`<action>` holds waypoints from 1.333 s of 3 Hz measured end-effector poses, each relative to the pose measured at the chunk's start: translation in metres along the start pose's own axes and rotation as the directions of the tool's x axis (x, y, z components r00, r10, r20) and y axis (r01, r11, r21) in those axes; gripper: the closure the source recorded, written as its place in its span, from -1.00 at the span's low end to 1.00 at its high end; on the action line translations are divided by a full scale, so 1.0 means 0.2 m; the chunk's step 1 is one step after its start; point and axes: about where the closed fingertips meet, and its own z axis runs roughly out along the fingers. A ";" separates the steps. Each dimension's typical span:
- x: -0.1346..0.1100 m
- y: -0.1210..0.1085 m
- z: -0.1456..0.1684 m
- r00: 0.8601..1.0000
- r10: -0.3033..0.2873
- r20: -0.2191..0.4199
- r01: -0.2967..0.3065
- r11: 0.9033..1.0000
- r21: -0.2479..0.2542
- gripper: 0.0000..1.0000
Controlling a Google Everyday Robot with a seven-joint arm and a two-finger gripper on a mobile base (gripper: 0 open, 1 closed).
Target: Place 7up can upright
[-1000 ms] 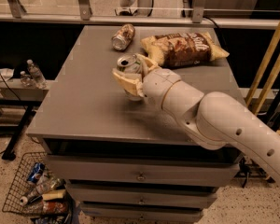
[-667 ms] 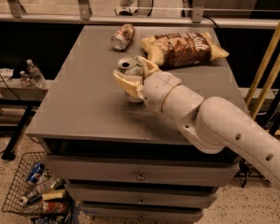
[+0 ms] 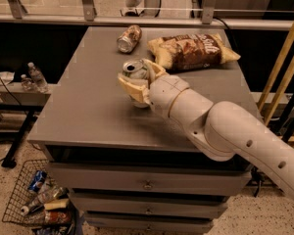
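The 7up can [image 3: 135, 70] stands roughly upright near the middle of the grey cabinet top [image 3: 88, 106], its silver top with the pull tab facing up. My gripper [image 3: 137, 80] is opening around the can, with cream fingers [image 3: 131, 88] on either side of it. The can's lower body is hidden behind the fingers, so I cannot tell whether it touches the surface. My white arm [image 3: 220, 131] reaches in from the lower right.
A brownish-gold can [image 3: 128, 38] lies on its side at the back of the cabinet top. A chip bag [image 3: 191, 50] lies at the back right. A wire basket [image 3: 39, 199] of bottles sits on the floor at the lower left. Wooden poles [image 3: 281, 62] stand at the right.
The gripper and can have barely moved; the arm has shifted slightly.
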 end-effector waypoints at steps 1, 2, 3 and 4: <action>0.00 0.01 0.01 1.000 -0.001 0.001 0.001 1.000 -0.003 -0.26; -0.01 0.01 0.01 1.000 -0.001 0.002 0.001 1.000 -0.006 -0.72; -0.01 0.02 0.01 1.000 -0.002 0.003 0.002 1.000 -0.008 -1.00; -0.01 0.02 0.01 1.000 -0.002 0.002 0.002 1.000 -0.008 -1.00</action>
